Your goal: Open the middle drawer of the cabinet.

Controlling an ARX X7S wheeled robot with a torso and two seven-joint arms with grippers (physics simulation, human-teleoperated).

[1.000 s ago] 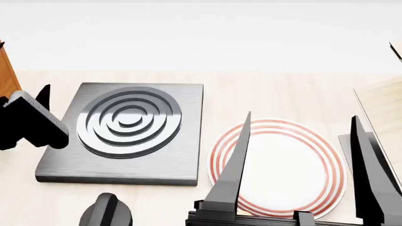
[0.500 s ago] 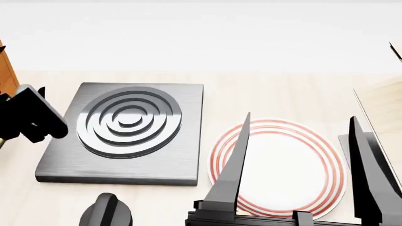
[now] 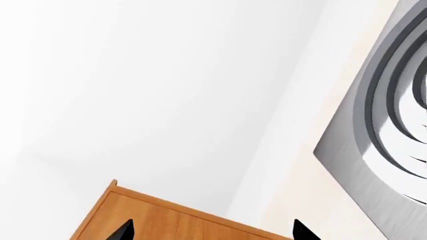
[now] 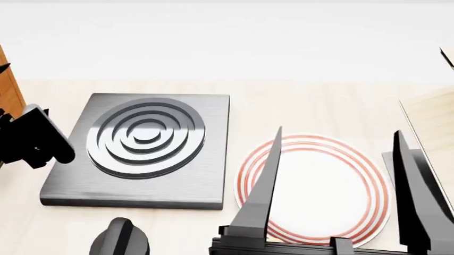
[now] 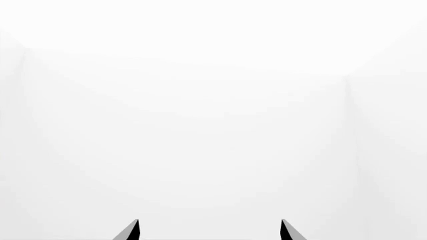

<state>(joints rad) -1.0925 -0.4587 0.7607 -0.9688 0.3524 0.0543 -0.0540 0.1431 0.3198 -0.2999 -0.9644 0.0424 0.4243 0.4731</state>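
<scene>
The orange-brown cabinet shows only as a sliver at the head view's far left edge. Its drawers, the middle drawer and the brass handles are out of view. In the left wrist view the cabinet's upper edge lies between my left gripper's two spread fingertips, so that gripper is open and empty. My left arm hangs just right of the cabinet. My right gripper is open and empty above the plate. In its wrist view the right gripper faces only white wall.
A grey stove plate with concentric rings lies left of centre, and also shows in the left wrist view. A white plate with red rings lies under my right gripper. A pale wooden shelf unit stands at the right edge.
My left arm has turned and shifted slightly near the cabinet at the left edge. The right arm has not moved.
</scene>
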